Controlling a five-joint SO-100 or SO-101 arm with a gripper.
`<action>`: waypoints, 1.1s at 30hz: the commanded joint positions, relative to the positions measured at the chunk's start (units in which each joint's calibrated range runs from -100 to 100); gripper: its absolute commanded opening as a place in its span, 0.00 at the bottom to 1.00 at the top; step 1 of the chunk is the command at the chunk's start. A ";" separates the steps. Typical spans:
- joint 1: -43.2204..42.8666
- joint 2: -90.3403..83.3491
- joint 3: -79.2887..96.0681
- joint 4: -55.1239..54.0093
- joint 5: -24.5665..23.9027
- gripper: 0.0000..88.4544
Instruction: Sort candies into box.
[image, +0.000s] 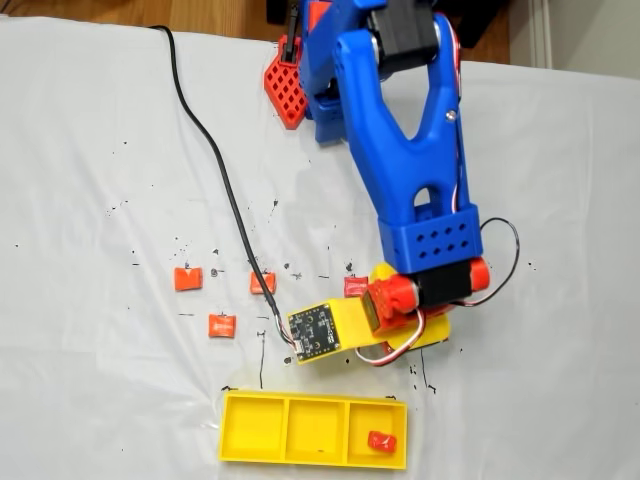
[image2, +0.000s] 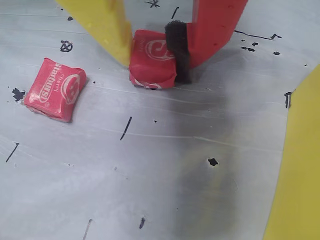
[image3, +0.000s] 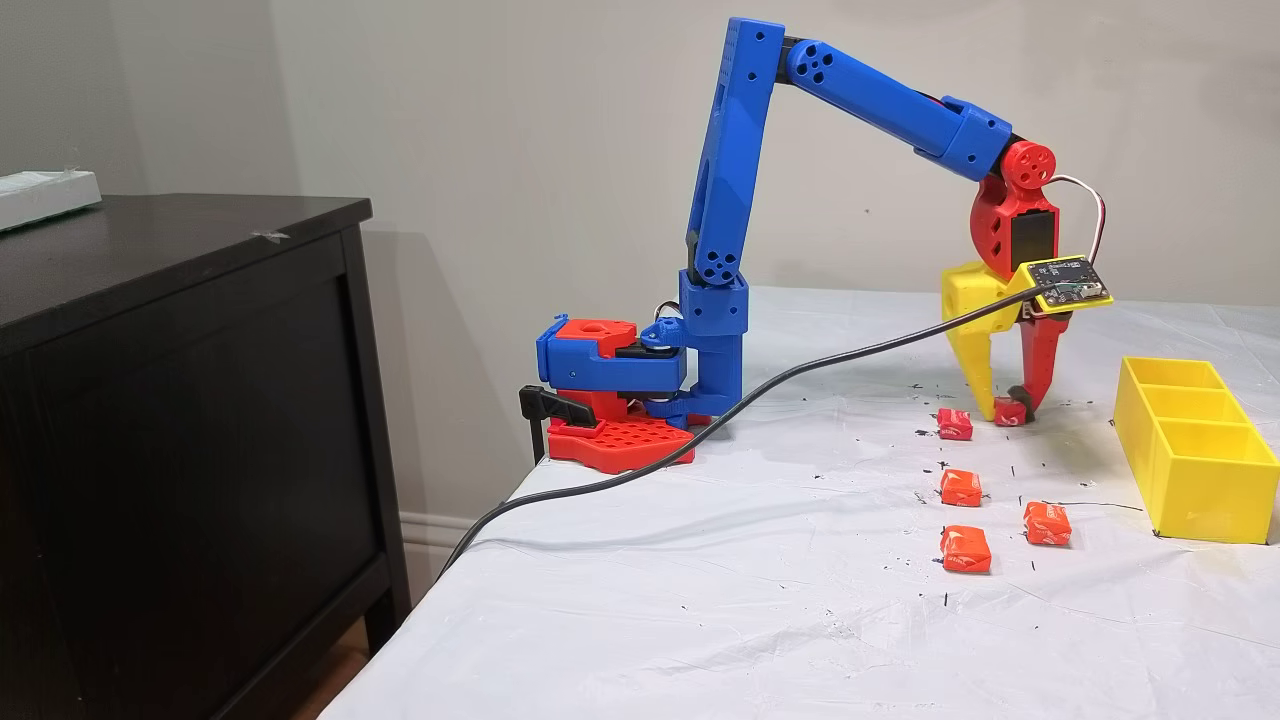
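A red candy (image2: 150, 60) lies on the table (image2: 165, 165) between the yellow finger and the red padded finger of the tool (image2: 152, 55), which is closed narrow on it, both fingers touching its sides; the pick-up step looks to be in hand. Next comes a straight lift, then a carry over the near wall of the yellow box (image: 314, 431), where one red candy (image: 381, 440) already sits in an end compartment. A second red candy (image2: 54, 89) lies near, and three orange candies (image3: 960, 487) lie apart, so the way looks open.
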 joint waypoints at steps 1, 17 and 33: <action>0.45 -4.47 -1.84 -0.93 -0.93 0.00; 7.79 -24.32 -5.30 -2.08 0.93 0.00; 14.40 -9.82 -21.14 -3.72 4.88 0.00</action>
